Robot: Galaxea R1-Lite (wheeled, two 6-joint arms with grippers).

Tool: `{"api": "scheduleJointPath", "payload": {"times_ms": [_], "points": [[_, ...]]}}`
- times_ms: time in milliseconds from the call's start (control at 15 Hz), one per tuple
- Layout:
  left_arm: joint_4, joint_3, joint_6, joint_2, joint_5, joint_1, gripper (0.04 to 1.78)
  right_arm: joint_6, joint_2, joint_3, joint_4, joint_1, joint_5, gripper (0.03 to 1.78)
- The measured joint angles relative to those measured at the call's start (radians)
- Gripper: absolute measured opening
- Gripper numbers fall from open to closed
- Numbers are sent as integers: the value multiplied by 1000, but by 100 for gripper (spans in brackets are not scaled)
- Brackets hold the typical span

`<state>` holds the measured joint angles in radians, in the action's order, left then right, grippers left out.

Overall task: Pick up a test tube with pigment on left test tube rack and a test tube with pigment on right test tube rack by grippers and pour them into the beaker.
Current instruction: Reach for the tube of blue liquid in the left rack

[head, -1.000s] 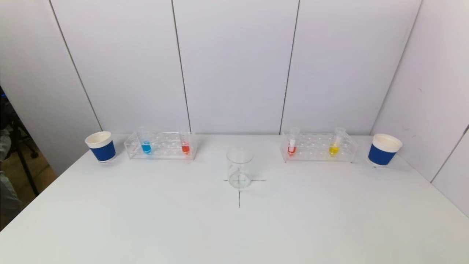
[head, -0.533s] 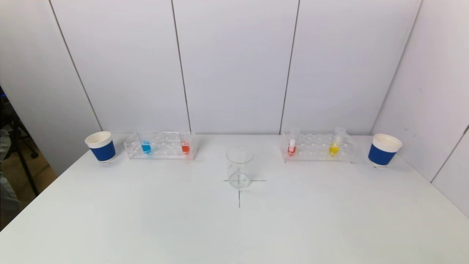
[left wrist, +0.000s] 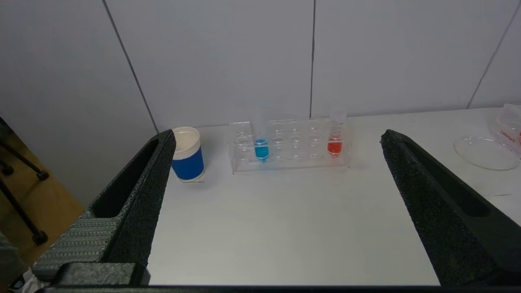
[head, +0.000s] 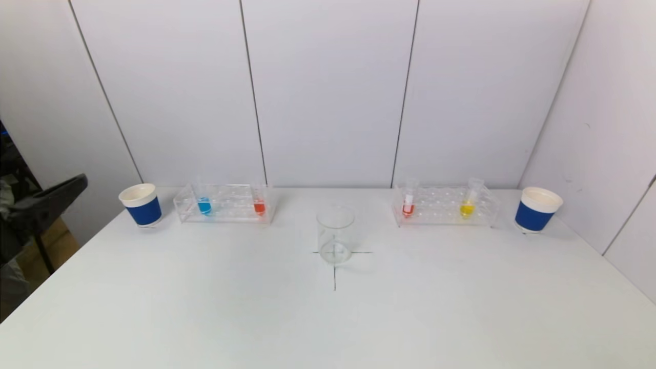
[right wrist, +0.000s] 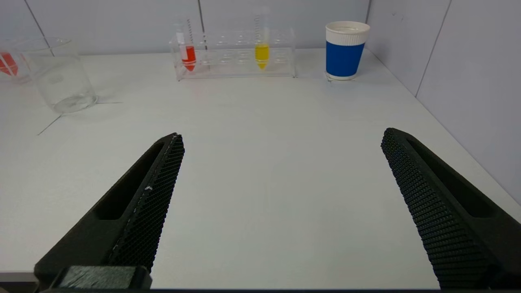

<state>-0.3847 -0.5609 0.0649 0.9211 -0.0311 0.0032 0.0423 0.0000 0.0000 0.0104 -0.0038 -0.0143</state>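
White table [head: 205, 307], grey panel walls behind. Beaker [head: 335, 234] empty, standing on a drawn cross at centre. Left rack [head: 224, 203] holds a blue tube [head: 204, 204] and a red tube [head: 259, 204]; right rack [head: 445, 206] holds a red-and-white tube [head: 408, 204] and a yellow tube [head: 467, 205]. Blue-sleeved cup [head: 141, 205] outside left rack, another cup [head: 536, 209] outside right rack. Left gripper [left wrist: 276, 140] jaws wide apart, empty, off the table's left edge. Right gripper [right wrist: 281, 136] jaws wide apart, empty, low over near table.
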Motion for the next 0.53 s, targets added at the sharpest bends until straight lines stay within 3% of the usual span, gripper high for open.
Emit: {"api": "scheduleJointPath", "payload": {"times_ms": [533], "points": [[-309,6,-6,346,-2,4,176,0,0,0,0,0,1,176]]}}
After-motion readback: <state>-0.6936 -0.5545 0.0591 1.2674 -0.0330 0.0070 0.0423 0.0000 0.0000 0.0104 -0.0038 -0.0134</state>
